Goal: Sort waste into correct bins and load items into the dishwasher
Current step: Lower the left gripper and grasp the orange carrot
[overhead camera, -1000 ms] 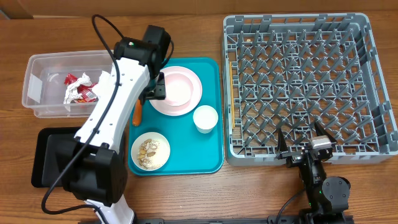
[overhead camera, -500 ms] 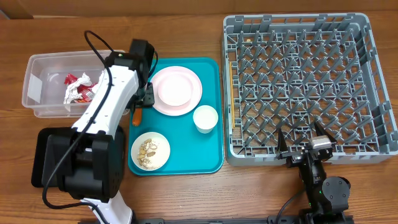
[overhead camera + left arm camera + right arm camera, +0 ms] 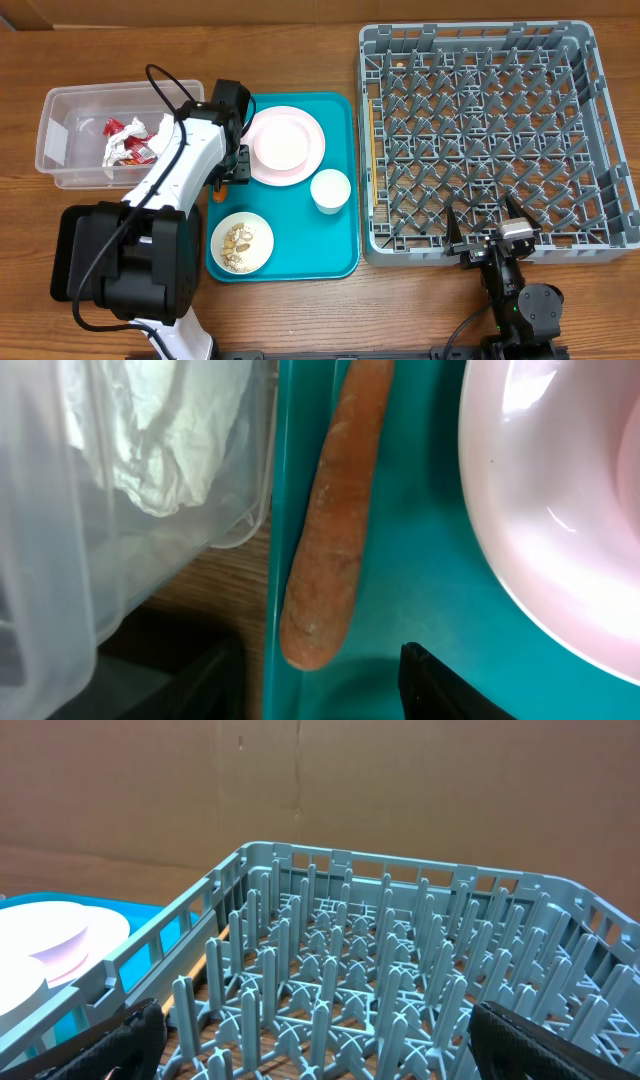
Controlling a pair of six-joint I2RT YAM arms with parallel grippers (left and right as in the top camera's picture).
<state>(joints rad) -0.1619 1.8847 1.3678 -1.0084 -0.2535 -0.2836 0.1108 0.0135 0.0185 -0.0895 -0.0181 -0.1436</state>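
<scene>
From overhead, the left arm (image 3: 175, 178) is covering most of the carrot (image 3: 215, 196) at the teal tray's (image 3: 300, 255) left edge, along with the plate's (image 3: 288, 140) left rim and the clear tub's (image 3: 48, 140) right end. The left gripper (image 3: 238, 162) is sitting under its own wrist, so its jaw spacing is not showing. In the left wrist view, the edges are cutting off the carrot's upper end and most of the plate, and both fingertips are poking in.

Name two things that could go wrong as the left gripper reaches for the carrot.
1. The carrot lies close along the rim of the teal tray, so a finger of the left gripper may land on it and miss.
2. The white plate sits close on the other side; a finger could shove it.
</scene>
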